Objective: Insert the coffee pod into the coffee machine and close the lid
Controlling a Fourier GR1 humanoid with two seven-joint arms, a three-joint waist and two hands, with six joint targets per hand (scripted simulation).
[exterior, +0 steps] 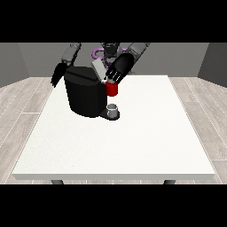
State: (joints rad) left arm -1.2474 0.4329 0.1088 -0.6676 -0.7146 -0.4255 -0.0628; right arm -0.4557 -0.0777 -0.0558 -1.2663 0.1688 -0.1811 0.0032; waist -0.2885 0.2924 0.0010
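Bright, even light on the white table; soft shadows, no glare.

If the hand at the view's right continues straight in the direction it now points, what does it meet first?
The hand at the view's right points down toward the red thing at the machine, at the coffee machine top. It would probably meet that red thing first, though depth is unclear.

The robot has grey arm segments, a purple loop of cable at its chest, and black robot hands with fingers.
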